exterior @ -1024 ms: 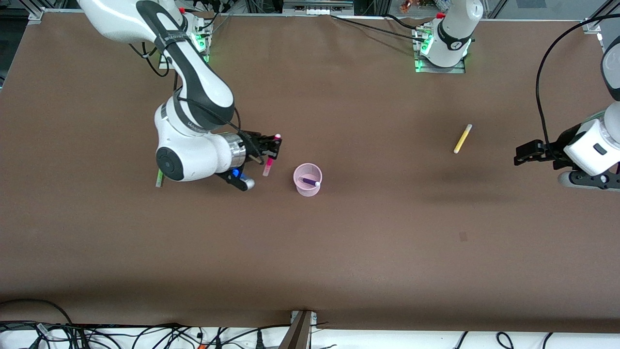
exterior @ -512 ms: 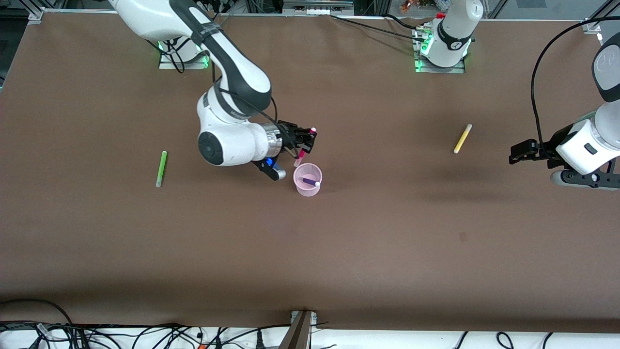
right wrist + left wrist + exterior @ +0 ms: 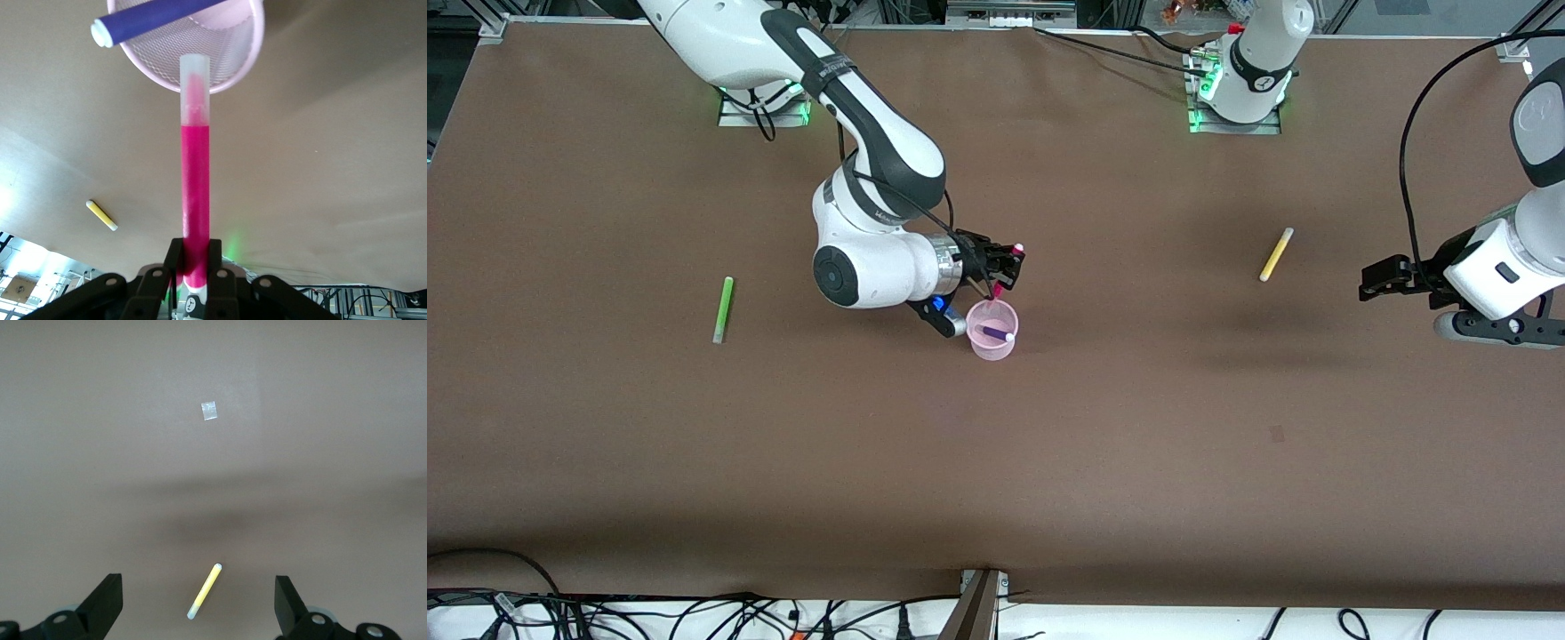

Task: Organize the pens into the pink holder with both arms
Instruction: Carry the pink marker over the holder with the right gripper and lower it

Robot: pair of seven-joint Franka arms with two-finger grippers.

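Front view: right arm's black two-finger claw (image 3: 1005, 264) clamped on a slim magenta-pink marker pen (image 3: 1000, 283), held up over the edge of the small round pale-pink mesh cup (image 3: 991, 329), pale tip pointing down at the rim. Right wrist view: same pen (image 3: 195, 167) gripped at its base between the fingers (image 3: 175, 263), clear tip just at the cup's rim (image 3: 237, 73). Dark purple marker pen (image 3: 994, 333) already in the cup, leaning across its mouth. Slim green marker pen (image 3: 722, 309) flat on the brown tabletop (image 3: 996, 462), well apart toward the right arm's end. Slim yellow marker pen (image 3: 1276, 254) flat toward the left arm's end. Left arm waiting, its black claw (image 3: 1383, 283) spread wide over bare tabletop near that pen, gripping nothing.
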